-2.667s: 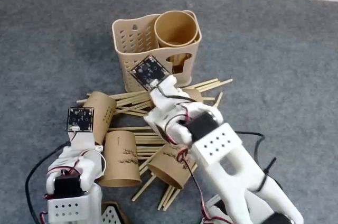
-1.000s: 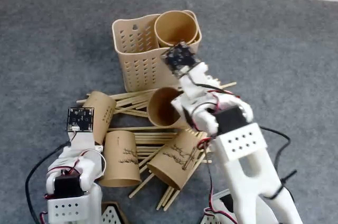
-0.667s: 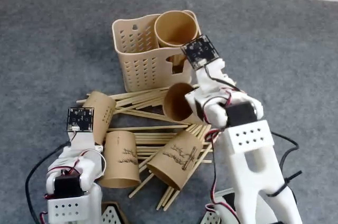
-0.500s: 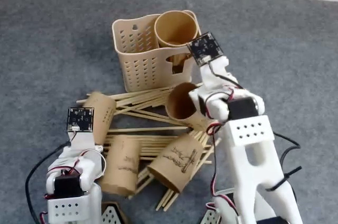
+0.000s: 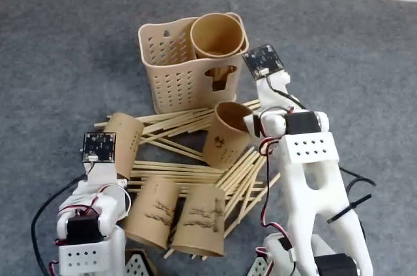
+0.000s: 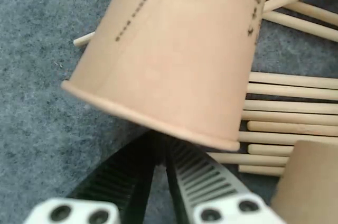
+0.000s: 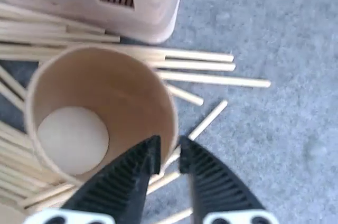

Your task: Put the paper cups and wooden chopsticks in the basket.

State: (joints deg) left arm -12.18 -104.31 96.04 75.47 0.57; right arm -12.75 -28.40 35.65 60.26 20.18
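A beige slotted basket [image 5: 172,74] stands at the back with one paper cup [image 5: 217,35] upright inside it. My right gripper [image 5: 250,122] [image 7: 168,155] is opening at the rim of another paper cup [image 5: 226,140] [image 7: 105,89], mouth-up just in front of the basket [image 7: 153,7]. A third cup [image 5: 124,134] [image 6: 174,55] lies on its side against my left gripper [image 6: 160,147], whose fingers are shut at its rim with nothing between them. Two more cups [image 5: 153,211] [image 5: 201,219] lie at the front. Wooden chopsticks [image 5: 176,172] [image 7: 211,78] [image 6: 290,108] are strewn under and between the cups.
Grey carpet [image 5: 58,61] covers the table, with open room to the left and right of the basket. The right arm's white body [image 5: 313,178] rises over the pile's right side. Another cup's edge [image 6: 311,182] sits close to the left gripper.
The right arm took a cup from the pile and turned it mouth-up. The two front cups and several chopsticks shifted toward the front. The left arm stayed still.
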